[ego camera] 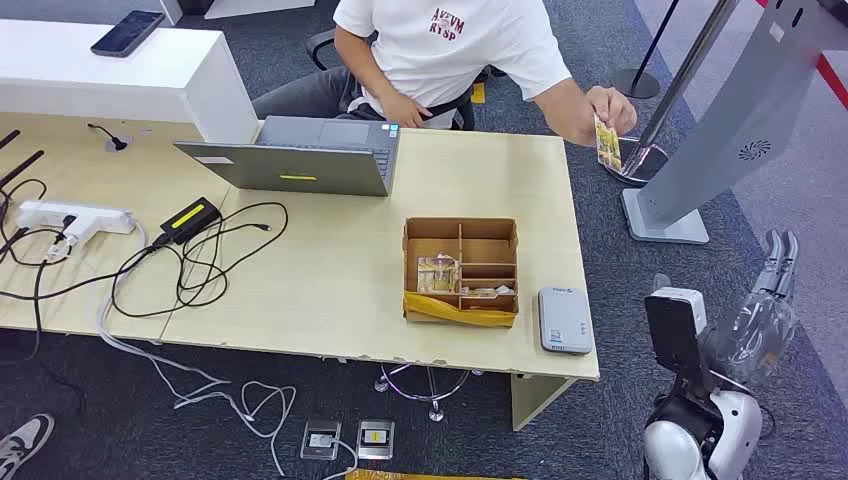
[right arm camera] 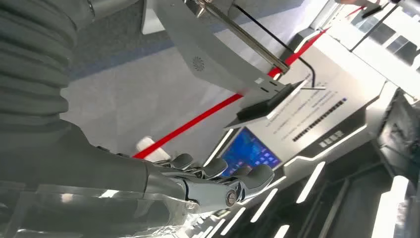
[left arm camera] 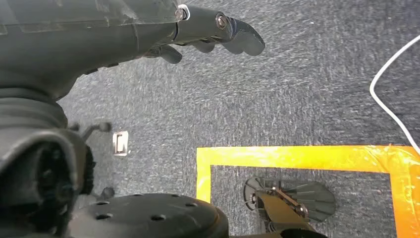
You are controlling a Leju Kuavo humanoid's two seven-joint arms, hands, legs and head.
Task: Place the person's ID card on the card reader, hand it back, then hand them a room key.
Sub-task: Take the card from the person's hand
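Observation:
A seated person in a white T-shirt (ego camera: 450, 40) holds the ID card (ego camera: 607, 141) upright in one hand, out past the table's far right corner. The grey card reader (ego camera: 565, 319) lies on the table's near right corner. Beside it a cardboard divider box (ego camera: 460, 268) holds room key cards (ego camera: 437, 275). My right hand (ego camera: 775, 278) is raised to the right of the table, well away from the card, fingers stretched out and holding nothing; the right wrist view shows this right hand (right arm camera: 218, 181) the same way. My left hand (left arm camera: 218, 29) hangs over the carpet, empty, fingers apart.
A laptop (ego camera: 300, 155), a power strip (ego camera: 70, 218), a charger (ego camera: 190, 220) and loose cables occupy the table's left half. A phone (ego camera: 128, 32) lies on the white counter. A grey kiosk stand (ego camera: 720, 140) rises right of the table. Yellow floor tape (left arm camera: 297, 156) marks the carpet.

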